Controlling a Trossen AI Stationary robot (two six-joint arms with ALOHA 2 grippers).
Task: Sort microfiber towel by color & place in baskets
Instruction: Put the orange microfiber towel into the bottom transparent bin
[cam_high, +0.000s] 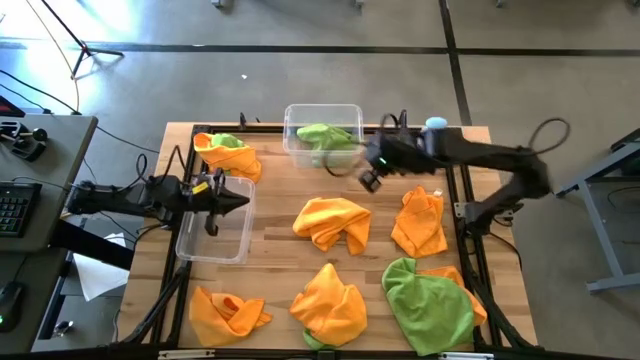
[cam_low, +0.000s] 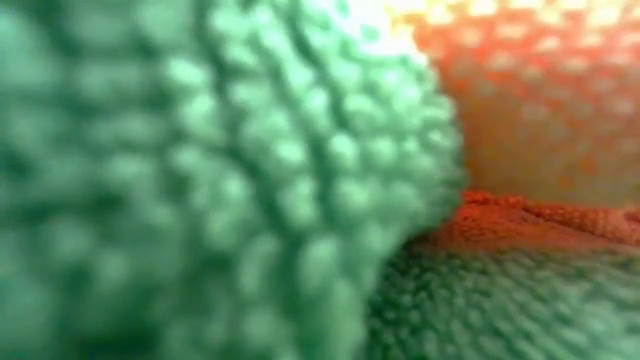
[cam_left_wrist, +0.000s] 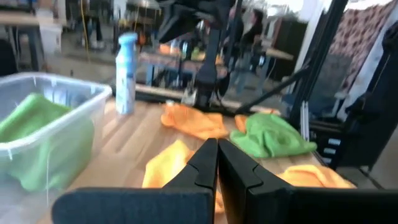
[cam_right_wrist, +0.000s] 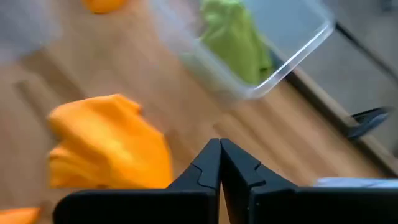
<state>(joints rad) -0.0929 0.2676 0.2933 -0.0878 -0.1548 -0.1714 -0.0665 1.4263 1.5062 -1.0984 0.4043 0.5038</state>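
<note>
Beside the clear plastic basket (cam_high: 322, 140) holding a lime green cloth (cam_high: 324, 134), the right pincer (cam_high: 372, 176) is pressed together, empty; the left pincer (cam_high: 232, 199) is closed too, over the other basket (cam_high: 216, 235).

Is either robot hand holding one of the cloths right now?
No. The right gripper is shut on nothing, beside the basket with the green towel. The left gripper is shut and empty too.

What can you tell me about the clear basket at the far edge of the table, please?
The far basket is a see-through plastic rectangular bin with rounded corners, standing upright on the wooden table near its far edge. One crumpled lime green towel lies inside it. The right end effector, shut and empty, hangs just beside it, not touching.
</note>
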